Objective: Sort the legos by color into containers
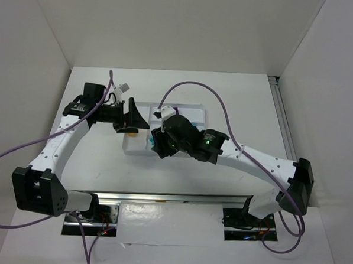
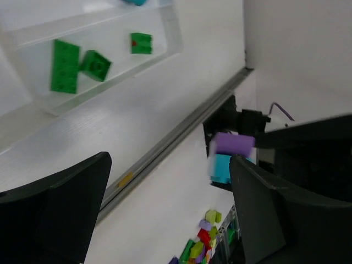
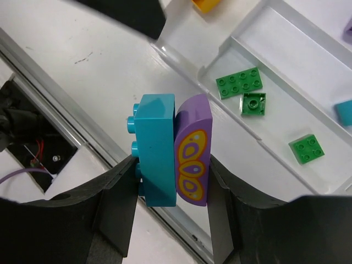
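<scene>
The right gripper [image 3: 169,177] is clamped on a cyan-purple stack [image 3: 170,146], green legos [image 3: 239,82] in the tray [image 3: 278,118] at its 2 o'clock, while the left gripper [image 2: 168,184] has its jaws apart.

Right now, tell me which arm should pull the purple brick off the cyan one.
Left. The right pincer is shut on the stack, so it can only hold it. The left pincer is open and empty, and probably faces the stack, judging by its wrist view.
</scene>
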